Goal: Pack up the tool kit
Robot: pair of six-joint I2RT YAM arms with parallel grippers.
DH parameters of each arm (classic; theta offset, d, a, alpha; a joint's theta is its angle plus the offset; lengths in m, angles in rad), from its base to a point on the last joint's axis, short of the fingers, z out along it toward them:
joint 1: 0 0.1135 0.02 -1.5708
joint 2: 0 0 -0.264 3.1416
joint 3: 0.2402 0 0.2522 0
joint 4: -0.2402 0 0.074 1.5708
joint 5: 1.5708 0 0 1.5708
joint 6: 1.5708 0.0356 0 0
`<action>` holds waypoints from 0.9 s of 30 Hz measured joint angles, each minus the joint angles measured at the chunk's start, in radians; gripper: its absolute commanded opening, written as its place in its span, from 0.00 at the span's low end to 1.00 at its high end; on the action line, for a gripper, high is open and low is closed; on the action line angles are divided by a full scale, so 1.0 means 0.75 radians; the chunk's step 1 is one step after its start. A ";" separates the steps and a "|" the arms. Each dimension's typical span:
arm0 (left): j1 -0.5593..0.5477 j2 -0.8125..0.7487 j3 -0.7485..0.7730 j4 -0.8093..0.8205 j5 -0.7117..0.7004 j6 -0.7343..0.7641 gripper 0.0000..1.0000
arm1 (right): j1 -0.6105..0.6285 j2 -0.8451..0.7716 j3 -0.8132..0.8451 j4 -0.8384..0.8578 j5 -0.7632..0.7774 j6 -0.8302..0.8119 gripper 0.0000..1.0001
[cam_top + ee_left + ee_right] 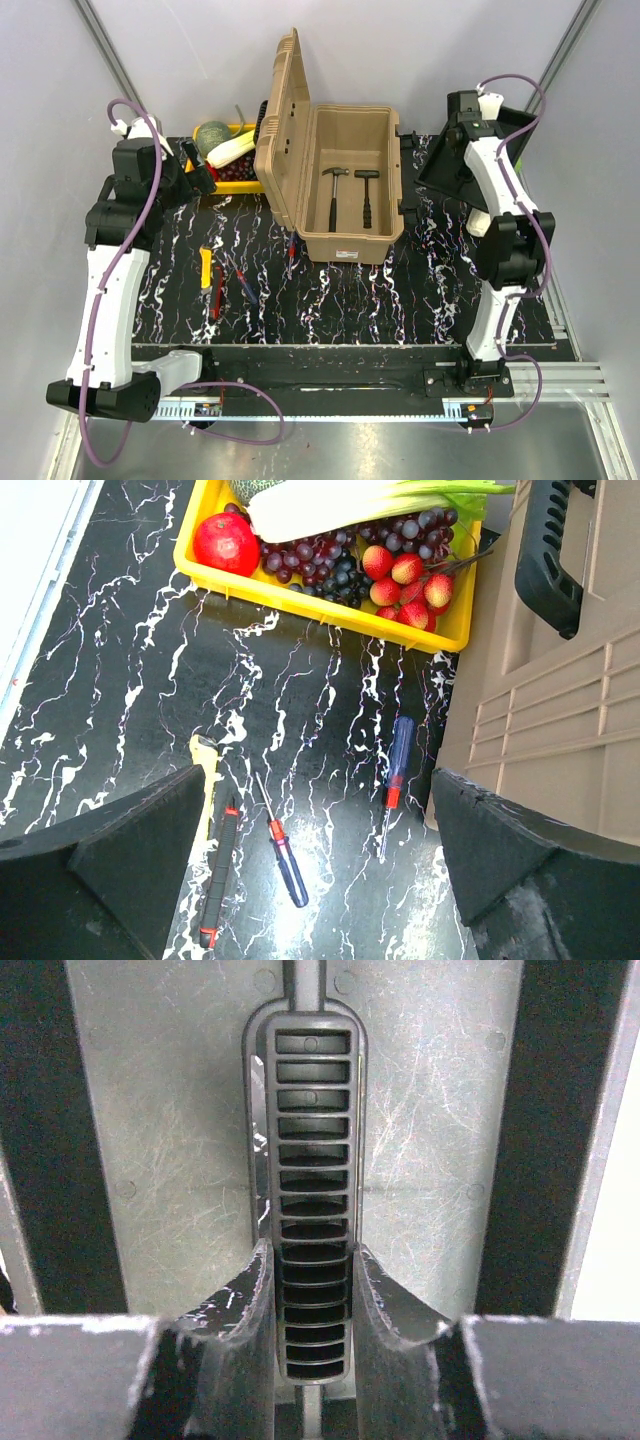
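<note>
At mid-table the toolbox (345, 243) is sitting open, its lid (282, 120) standing upright on the left side. Two hammers (335, 188) are lying side by side on its floor, and only the top view is showing that interior. Just right of the box, the same view is showing the right arm holding the black tray (452, 168) at a tilt above the table (400, 300). Whether the tray's low edge is touching anything, I cannot tell.

The right wrist view is giving what the top one cannot. The right gripper (311, 1252) is clamping the tray's ribbed grip (310, 1130), one finger pressing on each side of it. Scratched tray floor is showing behind the grip.

The left gripper (318, 790) is hanging over the table with its fingers spread wide and nothing between them. Its wrist view is separating the loose tools, which are appearing only as thin streaks from above:
- a yellow tool (206, 763), partly hidden by the left finger
- a black-and-red tool (218, 875) beside it
- a blue screwdriver (287, 858) next along
- a second blue screwdriver (399, 760), lying just beside the box's corner

That view is also showing the black handle (548, 555) on the lid's outer face. The yellow crate (320, 605) of fruit is sitting just beside the lid.
</note>
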 measured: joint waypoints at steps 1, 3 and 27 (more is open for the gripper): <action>0.000 -0.002 0.000 0.001 0.001 0.000 0.99 | 0.001 -0.021 0.000 0.001 0.023 -0.012 0.00; 0.000 -0.008 -0.001 0.003 0.002 0.000 0.99 | 0.002 -0.071 -0.001 0.002 0.060 -0.040 0.00; 0.000 -0.093 -0.084 0.015 0.036 -0.001 0.99 | 0.666 0.005 0.574 -0.300 -0.178 0.150 0.00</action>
